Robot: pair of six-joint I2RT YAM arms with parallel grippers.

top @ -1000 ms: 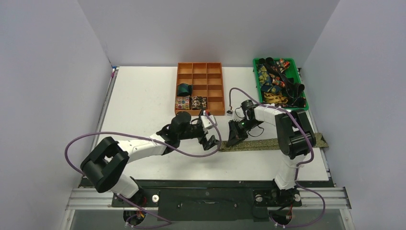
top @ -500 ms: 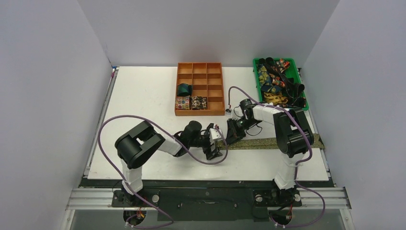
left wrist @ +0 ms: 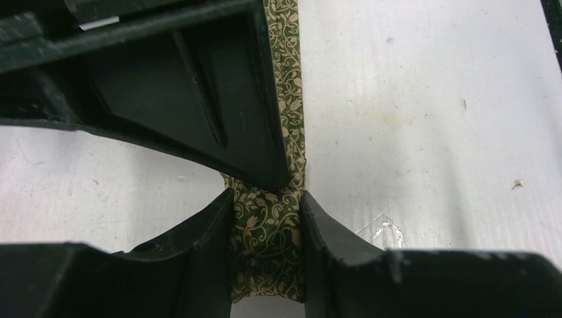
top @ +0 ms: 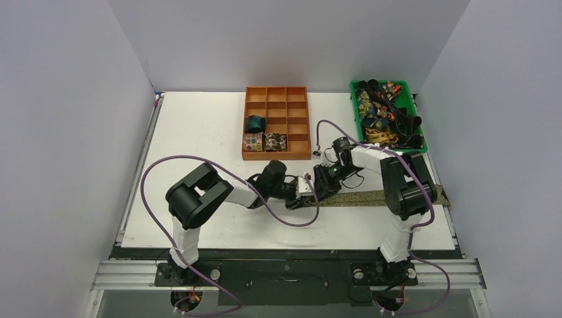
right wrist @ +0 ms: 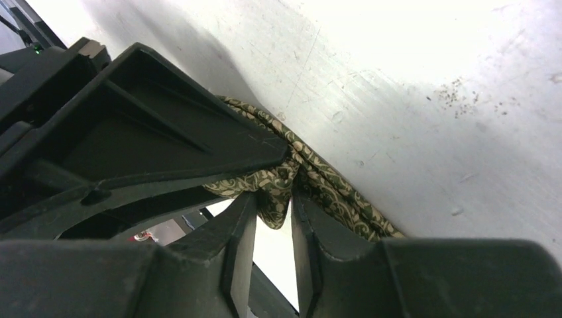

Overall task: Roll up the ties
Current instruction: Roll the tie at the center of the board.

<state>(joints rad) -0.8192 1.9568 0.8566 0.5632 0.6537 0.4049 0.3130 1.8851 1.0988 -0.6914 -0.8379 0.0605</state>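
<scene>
The olive-gold tie (top: pixel 358 198) lies stretched along the table (top: pixel 199 132). At its mid-table end the left gripper (left wrist: pixel 265 222) is clamped across it, and the right gripper (right wrist: pixel 273 209) pinches a fold just beside. Rolling looks barely begun; next, that end wants tucking over tightly.

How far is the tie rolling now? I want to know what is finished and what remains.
Done: a teal coil, a floral coil and a dark coil sit in the tray. In hand: the left gripper and right gripper both pinch one end of the olive tie, which lies flat, not yet rolled. Left: rolling it, then the loose ties piled in the green bin.
</scene>
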